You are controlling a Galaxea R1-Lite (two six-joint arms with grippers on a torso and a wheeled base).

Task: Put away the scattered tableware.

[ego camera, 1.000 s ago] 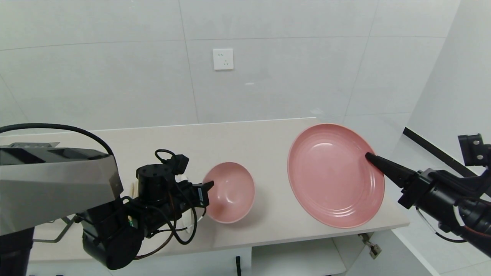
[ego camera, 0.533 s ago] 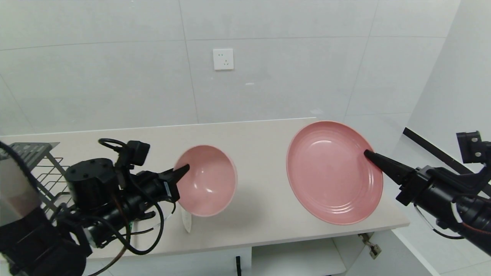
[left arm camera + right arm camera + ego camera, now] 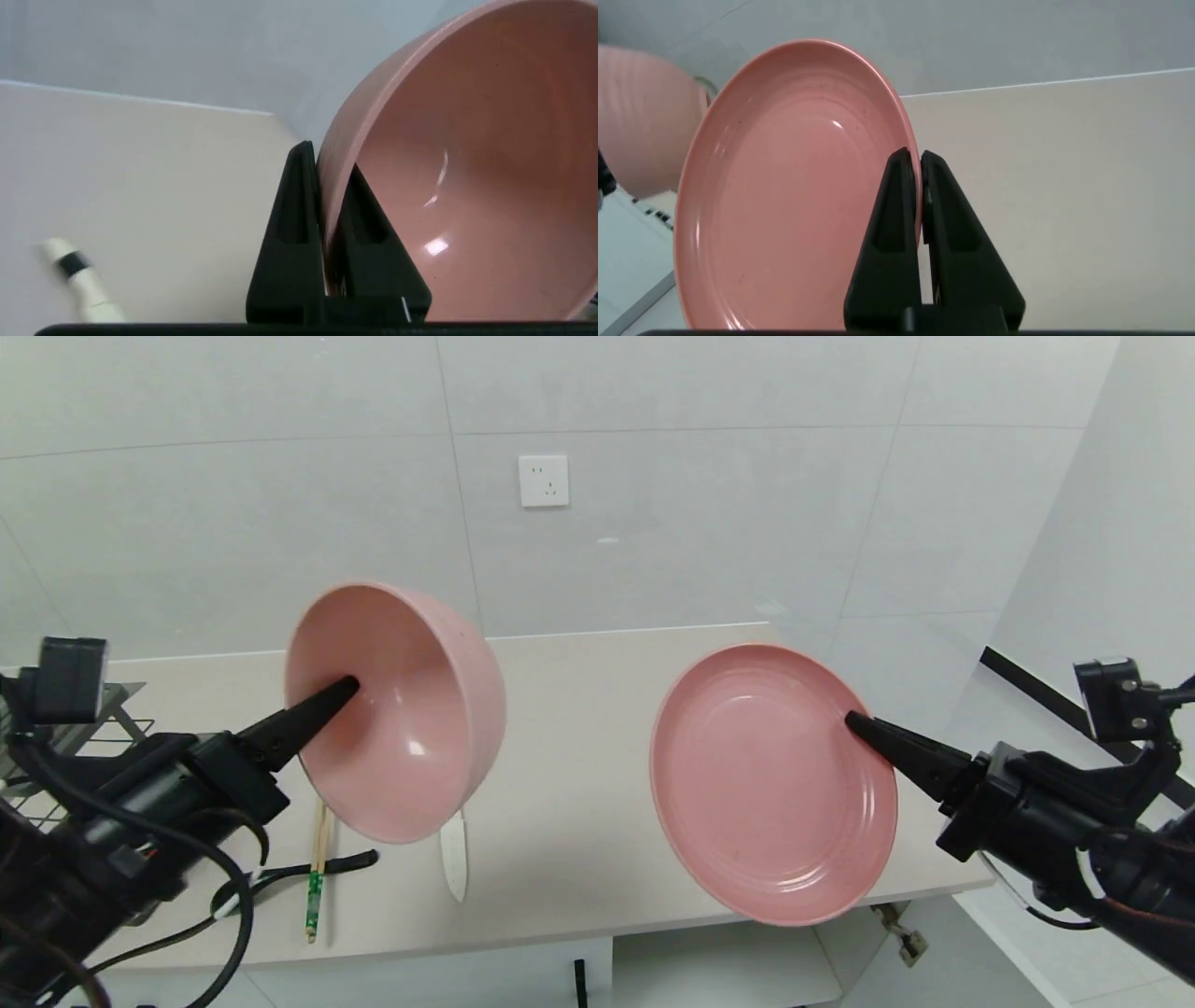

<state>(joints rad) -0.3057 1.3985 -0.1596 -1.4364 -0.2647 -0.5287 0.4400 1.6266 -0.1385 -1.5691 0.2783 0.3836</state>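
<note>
- Head view: the left claw [image 3: 350, 683] pinches the rim of a deep, round, glossy pink bowl [image 3: 411, 728], which is held on edge in the air above the pale, matt surface [image 3: 579, 709]. One finger reaches into the hollow. The thin rim looks like the only purchase on so smooth and curved a wall.
- Head view: on the other side, the right claw [image 3: 851, 719] pinches the edge of a broad, shallow pink plate [image 3: 756, 784] with concentric ridges, held at a slant clear of the surface. Carried by their edges, both pieces look ready to be slotted upright.
- Head view: a pair of slim wooden chopsticks with green ends [image 3: 320, 840] and a small white knife [image 3: 453, 854] lie near the front of the surface, not yet put away. A grey wire rack [image 3: 75, 705] stands at the far left and is the likely home for the tableware.
- Left wrist view: the two black, wedge-shaped fingers [image 3: 299, 215] of the left claw [image 3: 327, 187] are pressed on the rim of the bowl [image 3: 467, 168], one outside and one inside. Bright glints mark the hard, slick glaze.
- Right wrist view: the right claw [image 3: 920, 159] grips the thin rim of the plate [image 3: 785, 187], with its fingers [image 3: 896, 215] pressed nearly together. The plate's face is faintly speckled and ringed, and the surface [image 3: 1064, 168] lies beyond it.
</note>
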